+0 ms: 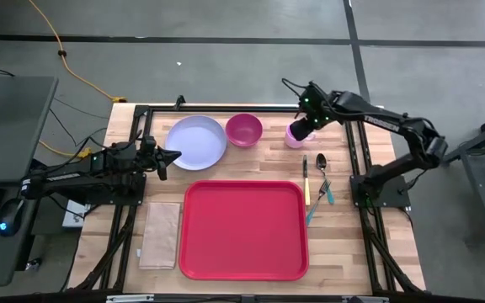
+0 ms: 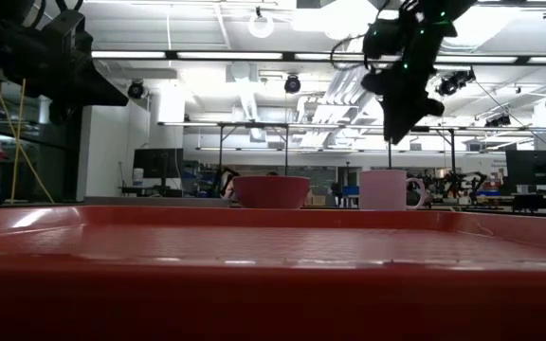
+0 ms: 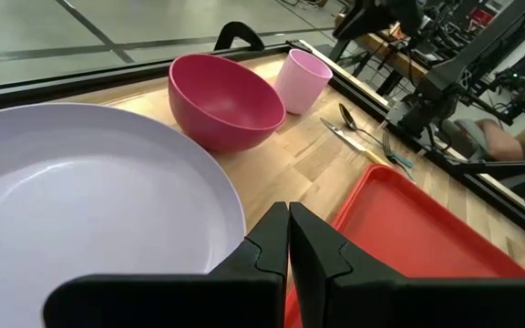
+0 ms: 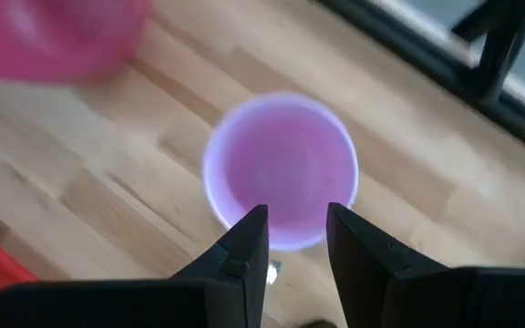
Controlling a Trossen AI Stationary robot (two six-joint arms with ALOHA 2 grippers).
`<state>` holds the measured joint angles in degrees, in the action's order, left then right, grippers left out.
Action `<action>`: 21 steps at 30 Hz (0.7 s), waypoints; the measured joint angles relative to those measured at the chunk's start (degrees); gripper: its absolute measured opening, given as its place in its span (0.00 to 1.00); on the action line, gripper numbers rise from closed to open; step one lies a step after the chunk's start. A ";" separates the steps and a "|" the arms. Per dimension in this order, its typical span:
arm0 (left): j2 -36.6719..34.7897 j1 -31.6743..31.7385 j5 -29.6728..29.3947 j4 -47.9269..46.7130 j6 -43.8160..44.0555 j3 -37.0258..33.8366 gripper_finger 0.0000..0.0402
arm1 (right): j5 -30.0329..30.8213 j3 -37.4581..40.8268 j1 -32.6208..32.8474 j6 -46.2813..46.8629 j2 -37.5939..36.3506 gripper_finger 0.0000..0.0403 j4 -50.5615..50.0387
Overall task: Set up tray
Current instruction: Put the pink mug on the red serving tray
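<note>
The red tray (image 1: 242,229) lies flat on the wooden table, near its front edge. Behind it stand a lavender plate (image 1: 196,141), a magenta bowl (image 1: 244,130) and a pink cup (image 1: 295,135), the cup upright on its base. My right gripper (image 4: 297,219) hangs open above the cup (image 4: 281,164), pointing steeply down, its fingertips over the cup's rim. In the low view it (image 2: 401,128) is clear of the cup (image 2: 384,189). My left gripper (image 3: 288,228) is shut and stays above the table at the plate's (image 3: 89,200) left edge.
A spoon, a fork and a knife (image 1: 318,181) lie on the table right of the tray. A tan napkin (image 1: 160,234) lies left of it. Black frame rails (image 1: 226,108) run along the table's far edge and sides.
</note>
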<state>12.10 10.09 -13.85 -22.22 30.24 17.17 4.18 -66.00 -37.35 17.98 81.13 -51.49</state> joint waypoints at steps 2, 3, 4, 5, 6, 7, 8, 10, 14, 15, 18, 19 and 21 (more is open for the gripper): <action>0.00 0.00 0.00 -0.02 0.00 0.00 0.11 | 0.31 0.57 -0.25 0.00 1.08 0.23 -1.07; 0.00 0.00 0.00 -0.03 0.00 0.00 0.11 | 0.99 0.82 -0.34 0.00 1.60 0.23 -1.36; 0.00 0.00 0.00 -0.04 0.00 0.00 0.11 | 2.02 1.08 -0.51 0.00 2.03 0.23 -1.30; 0.00 0.00 0.00 -0.05 0.00 0.00 0.11 | 3.11 1.20 -0.59 -0.01 2.50 0.23 -1.34; 0.00 0.00 0.00 -0.06 0.00 0.00 0.11 | 3.95 1.20 -0.63 -0.01 3.00 0.23 -1.43; 0.00 0.00 0.00 -0.07 0.00 0.00 0.11 | 4.39 1.20 -0.72 0.00 3.34 0.23 -1.33; 0.00 0.00 0.00 -0.07 0.00 0.00 0.11 | 4.40 1.20 -0.93 -0.11 3.58 0.23 -1.20; 0.00 0.00 0.00 -0.07 0.01 0.00 0.11 | 3.89 1.20 -1.30 -0.19 4.12 0.23 -0.81; 0.00 0.00 0.00 -0.16 0.01 0.00 0.11 | 4.11 1.20 -1.70 -0.21 4.94 0.23 -0.54; 0.00 0.00 0.00 -0.31 0.02 0.00 0.11 | 4.40 1.20 -1.79 -0.17 5.07 0.23 -0.53; 0.00 0.00 0.00 -0.42 0.02 0.00 0.11 | 4.63 1.20 -2.21 -0.20 5.22 0.23 -0.46; 0.00 0.00 0.00 -0.44 0.02 0.00 0.11 | 5.03 1.20 -2.37 -0.20 5.22 0.23 -0.23; 0.00 0.00 -0.13 -0.64 0.02 0.00 0.11 | 5.99 1.20 -2.60 -0.20 5.22 0.23 0.15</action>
<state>12.10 10.09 -13.97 -22.86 30.26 17.17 10.17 -64.79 -39.95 17.78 86.35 -51.34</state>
